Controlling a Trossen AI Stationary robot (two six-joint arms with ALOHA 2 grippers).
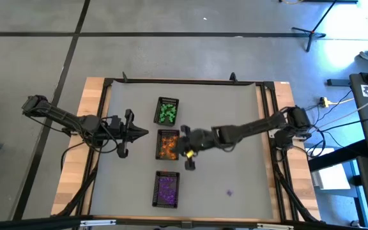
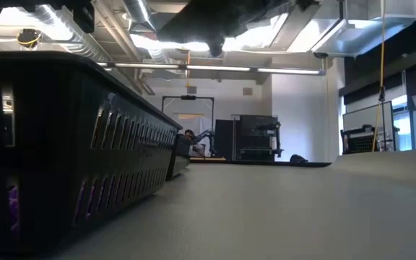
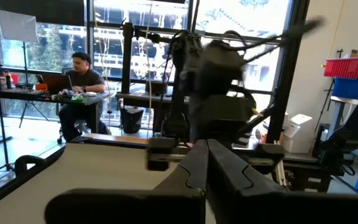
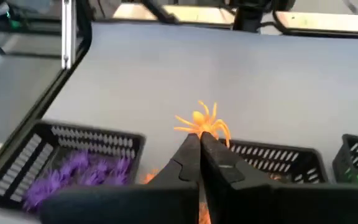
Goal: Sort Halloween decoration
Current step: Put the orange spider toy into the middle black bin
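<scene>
Three black mesh trays in column mid-table: far tray (image 1: 167,110), middle tray (image 1: 167,144), near tray (image 1: 167,190), slightly apart. Grey table mat (image 1: 229,108) inside dark frame, wood edge (image 1: 75,153) showing at left. Person seated at desk (image 3: 79,78) by windows beyond table. Red bin (image 3: 350,66) on shelf nearby. Tripod (image 1: 312,29) on floor.
</scene>
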